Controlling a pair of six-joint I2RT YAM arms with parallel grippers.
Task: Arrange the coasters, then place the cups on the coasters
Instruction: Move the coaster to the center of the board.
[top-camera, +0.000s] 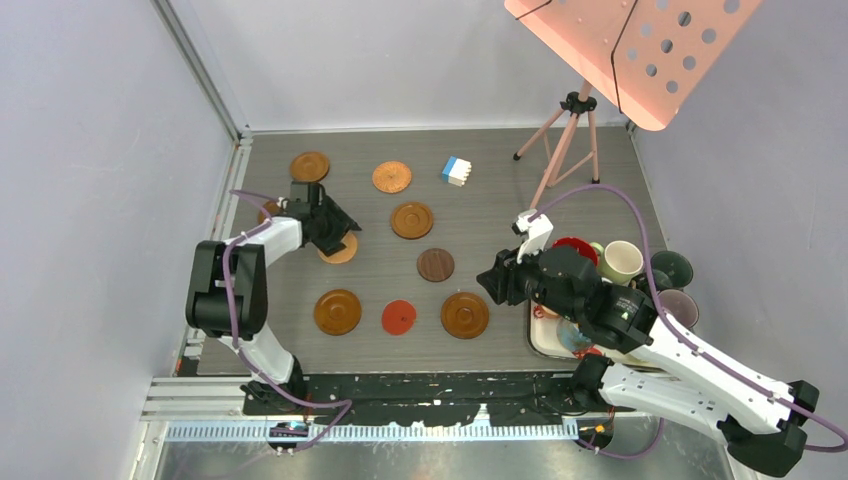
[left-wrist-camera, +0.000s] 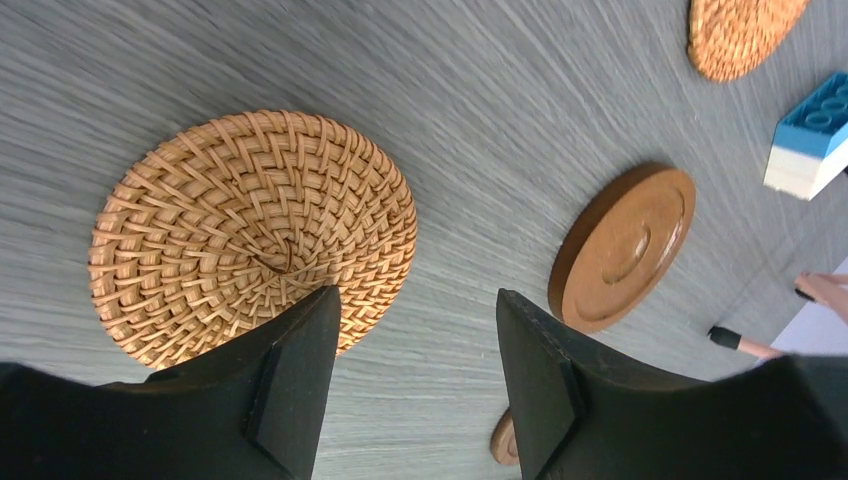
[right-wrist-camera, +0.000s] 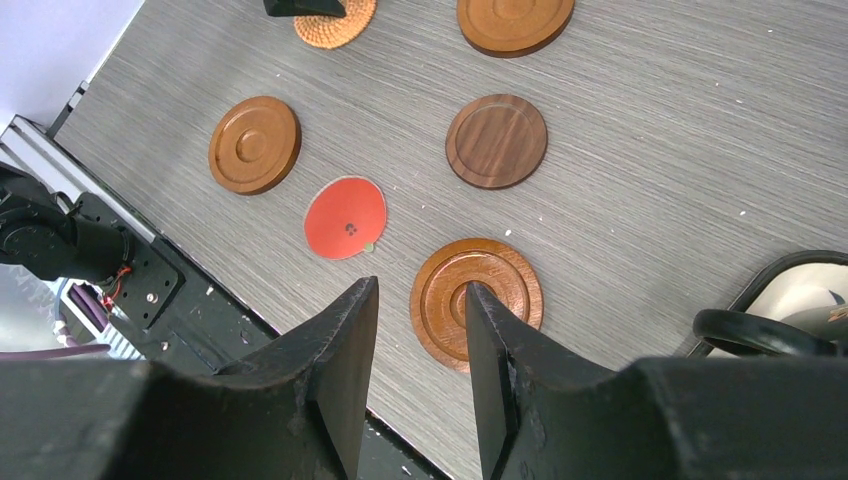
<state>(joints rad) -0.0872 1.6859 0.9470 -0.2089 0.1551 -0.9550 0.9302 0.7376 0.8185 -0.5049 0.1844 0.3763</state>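
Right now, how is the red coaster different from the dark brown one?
The red coaster is bright red; the dark brown coaster shows wood grain. The red coaster looks thin and rimless, with a small dark mark; the dark brown coaster has a raised rim. Both are roundish, lie flat on the table, and carry no cup.

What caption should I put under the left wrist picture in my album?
Open left gripper beside a woven coaster, with a brown wooden coaster off to one side.

Black hands; white-and-black arms (purple cables)
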